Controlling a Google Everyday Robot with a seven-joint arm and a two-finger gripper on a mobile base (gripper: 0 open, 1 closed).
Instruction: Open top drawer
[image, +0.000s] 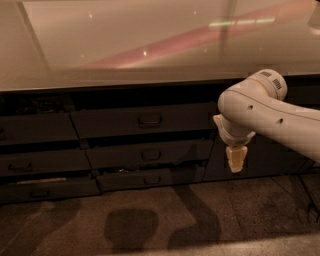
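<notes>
The top drawer (142, 120) is the widest dark grey front in the middle stack, just under the counter edge, with a small loop handle (150, 120) at its centre. Its front sits level with the neighbouring fronts. My gripper (235, 160) hangs pointing down from the white arm (260, 112), to the right of the drawer stack and in front of the tall dark cabinet door (260, 157). It is level with the middle drawer and touches nothing.
Two shorter drawers (150, 155) lie below the top one, and another stack (40, 160) stands to the left. A glossy pale countertop (125, 45) overhangs them. Dark carpet (150, 220) covers the floor in front.
</notes>
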